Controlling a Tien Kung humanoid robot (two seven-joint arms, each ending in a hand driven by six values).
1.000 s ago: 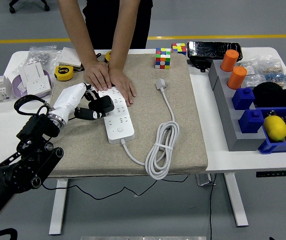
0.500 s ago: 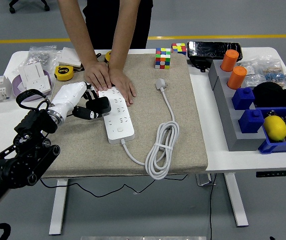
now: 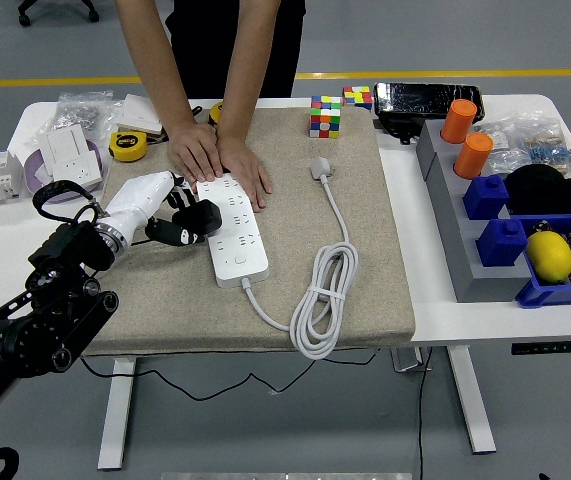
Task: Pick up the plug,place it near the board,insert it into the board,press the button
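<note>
Black jointed left arm (image 3: 35, 320) ends in a white-shelled hand (image 3: 155, 205) with black fingers.

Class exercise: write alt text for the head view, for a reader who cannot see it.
The robot's left hand holds a black plug at the left edge of a white power strip on a beige mat. A person's hands press down the strip's far end; its coiled cable lies to the right.

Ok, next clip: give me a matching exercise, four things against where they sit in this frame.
Things:
1. black plug
2. white power strip
3. yellow lemon
4. multicoloured puzzle cube

Places:
a. in a blue bin at far right
b. held in the robot's left hand
c. at the beige mat's far edge
d. far end under a person's hands

Pairs: 1-b, 2-d, 3-a, 4-c
</note>
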